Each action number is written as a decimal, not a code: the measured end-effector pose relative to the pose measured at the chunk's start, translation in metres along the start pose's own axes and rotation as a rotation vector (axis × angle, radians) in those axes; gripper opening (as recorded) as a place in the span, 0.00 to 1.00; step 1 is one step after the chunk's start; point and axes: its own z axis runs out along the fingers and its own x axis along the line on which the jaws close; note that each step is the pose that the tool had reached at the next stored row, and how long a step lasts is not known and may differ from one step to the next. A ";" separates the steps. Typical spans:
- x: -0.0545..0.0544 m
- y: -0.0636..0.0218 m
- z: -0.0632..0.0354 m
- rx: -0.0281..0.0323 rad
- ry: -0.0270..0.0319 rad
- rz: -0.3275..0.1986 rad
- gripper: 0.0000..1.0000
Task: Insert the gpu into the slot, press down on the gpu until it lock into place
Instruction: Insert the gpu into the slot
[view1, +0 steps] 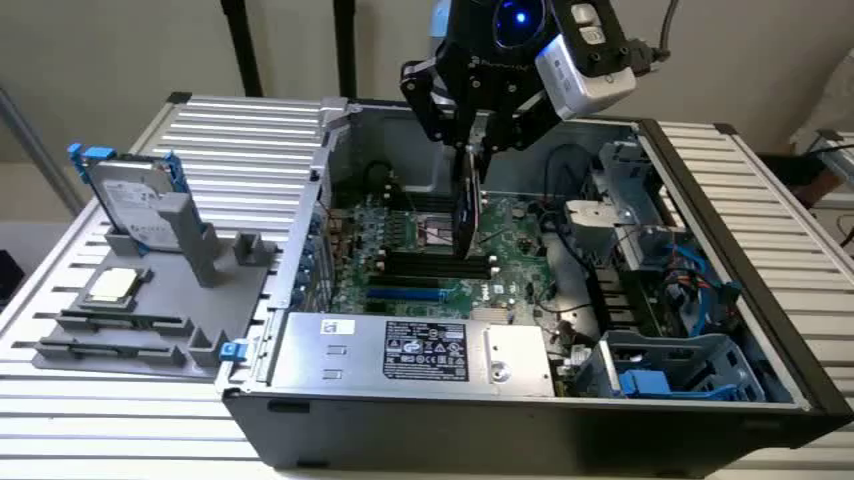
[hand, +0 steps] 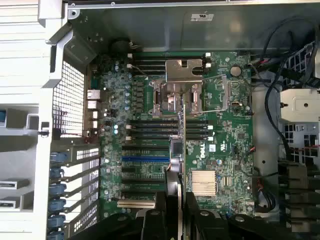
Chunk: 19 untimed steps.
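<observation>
Exterior view: clamped in the gripper (view1: 475, 140), gpu (view1: 467, 205) held upright, edge down, over the motherboard (view1: 521, 240) inside the open case. Not in the slot (view1: 404, 295), off toward the exterior view's right.

Wrist view: gripper (hand: 175, 212) tight on gpu (hand: 177, 155), seen edge-on. Across the black memory slots, just beside the slot (hand: 145, 158), not seated.
</observation>
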 end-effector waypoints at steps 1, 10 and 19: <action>0.000 0.0000 0.0000 0.0000 0.0000 0.000 0.26; 0.000 0.0000 0.0000 0.0000 0.0000 0.000 0.26; 0.000 0.0000 0.0000 0.0000 0.0000 0.000 0.26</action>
